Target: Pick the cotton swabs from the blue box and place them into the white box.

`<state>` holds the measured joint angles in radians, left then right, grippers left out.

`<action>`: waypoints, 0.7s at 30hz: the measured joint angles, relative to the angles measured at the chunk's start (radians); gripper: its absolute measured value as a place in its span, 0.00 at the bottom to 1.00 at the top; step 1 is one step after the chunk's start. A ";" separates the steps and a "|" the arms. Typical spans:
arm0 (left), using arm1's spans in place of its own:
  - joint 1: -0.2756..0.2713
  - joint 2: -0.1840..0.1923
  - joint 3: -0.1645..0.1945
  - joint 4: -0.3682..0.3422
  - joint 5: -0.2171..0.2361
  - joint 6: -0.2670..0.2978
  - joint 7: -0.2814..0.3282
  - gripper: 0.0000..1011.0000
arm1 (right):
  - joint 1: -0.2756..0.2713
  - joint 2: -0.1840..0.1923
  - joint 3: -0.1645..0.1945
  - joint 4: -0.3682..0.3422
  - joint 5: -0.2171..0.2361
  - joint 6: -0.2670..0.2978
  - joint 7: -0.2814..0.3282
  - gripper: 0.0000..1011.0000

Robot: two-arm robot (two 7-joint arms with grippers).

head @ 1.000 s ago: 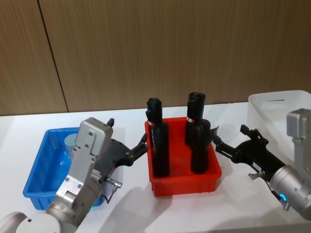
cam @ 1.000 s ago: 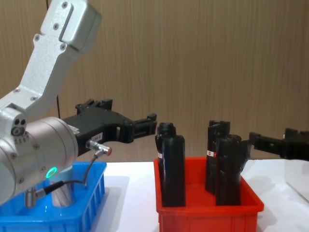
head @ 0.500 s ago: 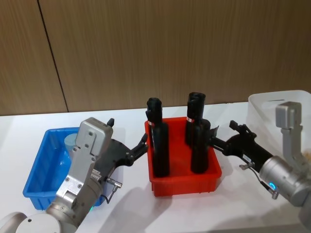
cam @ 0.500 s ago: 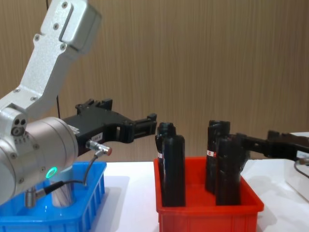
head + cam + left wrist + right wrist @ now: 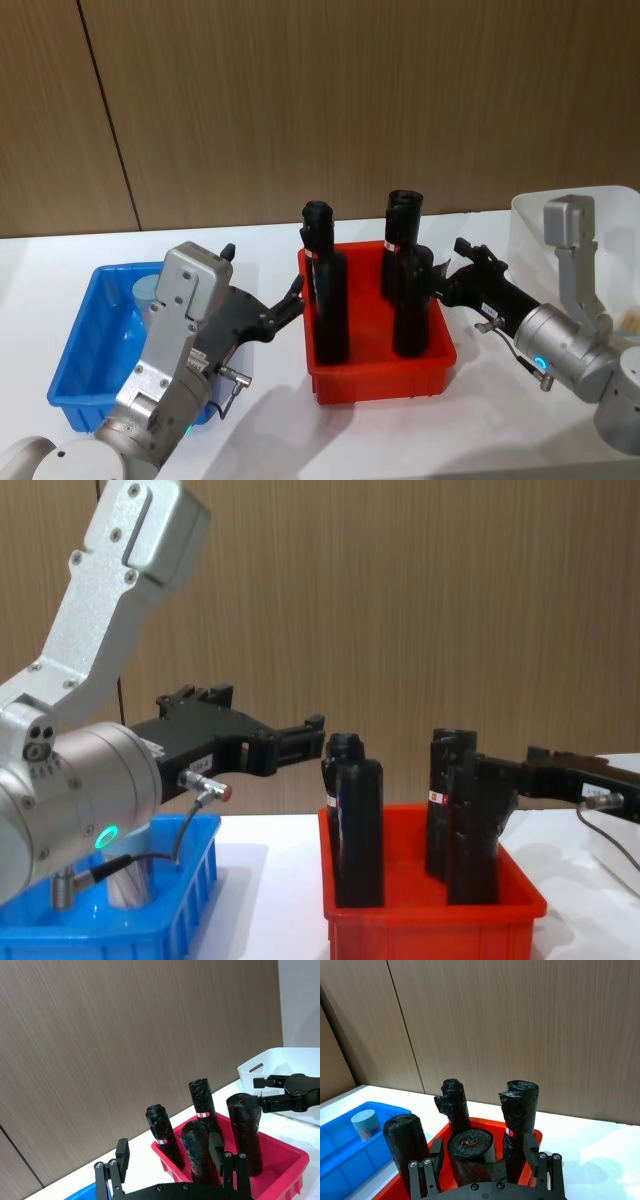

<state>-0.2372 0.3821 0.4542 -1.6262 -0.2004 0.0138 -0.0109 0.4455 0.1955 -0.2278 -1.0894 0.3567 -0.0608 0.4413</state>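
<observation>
Cotton swabs [image 5: 147, 291]: we log one small clear cylindrical jar with a pale blue round lid, upright at the far end of the shallow bright blue plastic bin [image 5: 88, 341], largely hidden behind the left arm in the head view. In the right wrist view the same jar [image 5: 365, 1125] stands clear, alone in the bin [image 5: 350, 1160].

Largest item is the smooth white table [image 5: 380, 440]. On it, at the robot's right, sits the translucent white plastic box [image 5: 560, 215], cut off by the frame edge; its contents we cannot make out. The glossy red rectangular plastic bin [image 5: 380, 375] sits between the blue and white boxes and holds four tall rolls of black plastic bags [image 5: 328, 300], upright, with crinkled tops.

Left gripper [image 5: 292, 300]: hangs above the gap between blue and red bins, fingers spread apart, nothing between them, touching nothing.

Right gripper [image 5: 445, 283]: reaches in from the white-box side to the near-right black roll. Its fingers are parted; in the right wrist view they [image 5: 436, 1152] flank a roll top without visibly pressing it. Contact we cannot confirm.
</observation>
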 joint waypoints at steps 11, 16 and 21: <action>0.000 0.000 0.000 0.000 0.000 0.000 0.000 0.99 | 0.036 -0.012 -0.005 0.049 -0.006 -0.007 0.011 0.99; 0.000 0.000 0.000 0.000 0.000 0.000 0.000 0.99 | 0.049 -0.017 -0.008 0.069 -0.008 -0.010 0.016 0.99; 0.000 0.000 0.000 0.000 0.000 0.000 0.000 0.99 | 0.059 -0.022 -0.012 0.085 -0.010 -0.013 0.023 0.99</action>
<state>-0.2372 0.3821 0.4542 -1.6262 -0.2004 0.0138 -0.0109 0.5049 0.1730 -0.2397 -1.0047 0.3471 -0.0738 0.4647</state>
